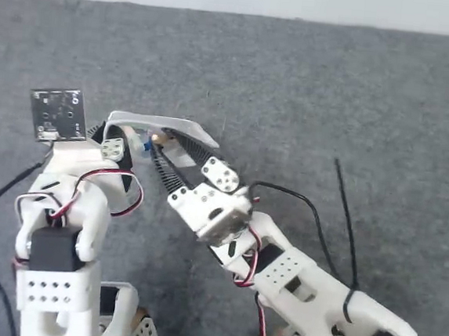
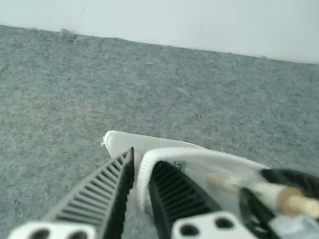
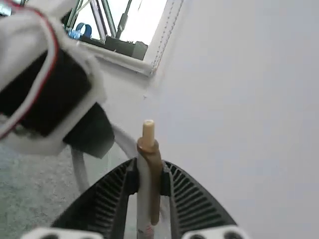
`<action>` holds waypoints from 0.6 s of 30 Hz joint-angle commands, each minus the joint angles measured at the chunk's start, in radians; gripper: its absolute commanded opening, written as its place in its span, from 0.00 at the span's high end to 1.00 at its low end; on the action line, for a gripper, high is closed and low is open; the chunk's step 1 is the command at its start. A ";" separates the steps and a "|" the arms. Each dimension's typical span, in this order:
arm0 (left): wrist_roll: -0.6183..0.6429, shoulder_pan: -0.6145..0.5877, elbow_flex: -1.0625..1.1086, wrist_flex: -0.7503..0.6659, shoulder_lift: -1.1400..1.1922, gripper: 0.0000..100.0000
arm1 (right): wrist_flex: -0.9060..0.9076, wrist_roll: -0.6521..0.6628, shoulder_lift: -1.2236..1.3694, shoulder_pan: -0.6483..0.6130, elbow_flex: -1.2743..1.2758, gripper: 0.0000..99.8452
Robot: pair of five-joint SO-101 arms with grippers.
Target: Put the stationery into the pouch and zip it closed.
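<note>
Pouch (image 2: 149, 145) loading is looking like the step in hand. The right claw (image 3: 148, 169) is clamping shut around a pen (image 3: 148, 149), whose tip is poking out past its fingers, while the left claw (image 2: 137, 162) is pinching shut on the white rim of the clear bag. Just beyond the right claw the pen tip is sitting at the mouth or barely inside it, I cannot tell which, so the next move is probably calling for a deeper push before letting go, with the zipping not yet beginning.
</note>
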 commanded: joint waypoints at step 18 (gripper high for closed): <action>-0.012 0.003 -0.010 -0.018 -0.028 0.98 | -0.021 0.160 0.157 -0.015 -0.097 0.99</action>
